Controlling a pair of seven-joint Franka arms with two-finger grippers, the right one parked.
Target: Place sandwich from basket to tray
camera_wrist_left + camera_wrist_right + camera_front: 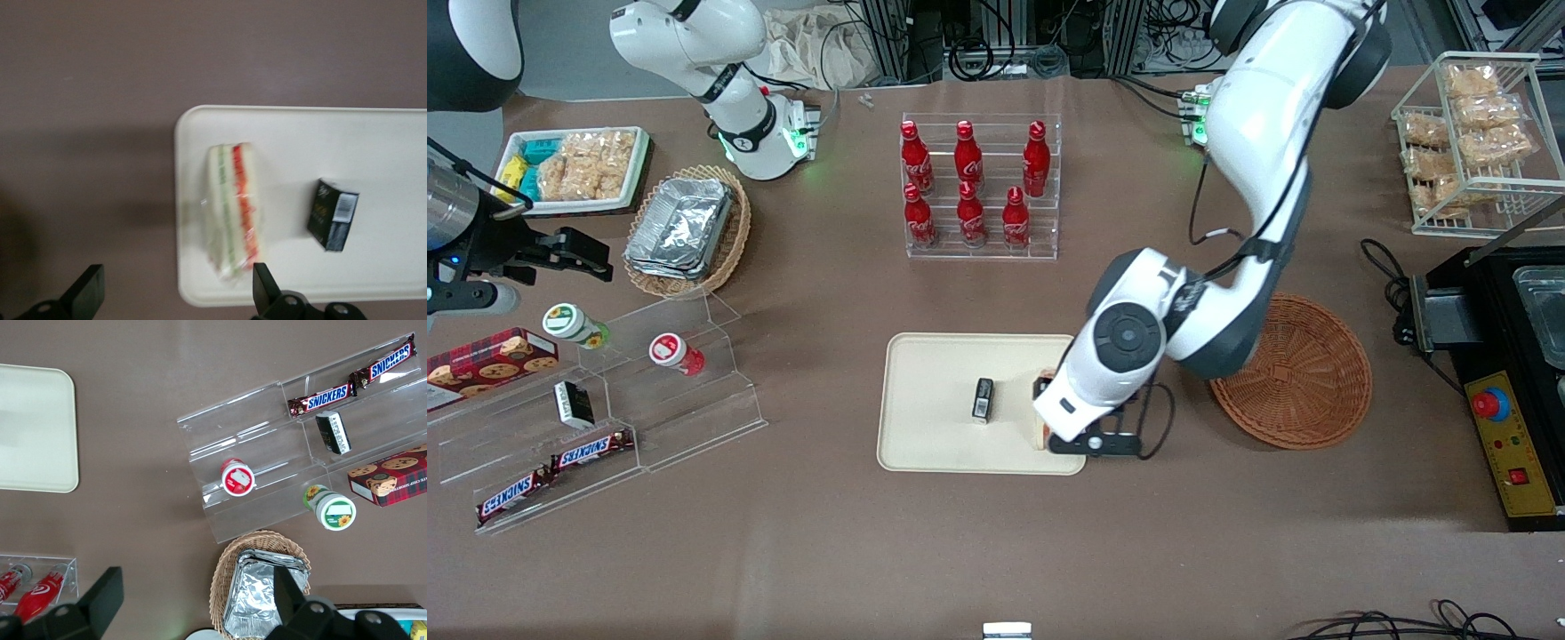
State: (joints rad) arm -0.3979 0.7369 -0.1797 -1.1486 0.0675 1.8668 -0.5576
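The sandwich (233,207) lies flat on the cream tray (373,147) near its edge, red and green filling showing. My left gripper (175,279) is open wide and holds nothing. One fingertip (261,275) is close by the sandwich's end, the other is over the bare table. In the front view the gripper (1085,440) hovers over the tray's (925,418) edge toward the working arm's end, and the arm hides most of the sandwich. The reddish-brown wicker basket (1303,373) stands empty beside the tray.
A small black box (983,398) stands on the tray. A rack of red cola bottles (978,187) is farther from the camera. A tan basket with foil containers (689,227) and an acrylic snack shelf (605,418) lie toward the parked arm's end.
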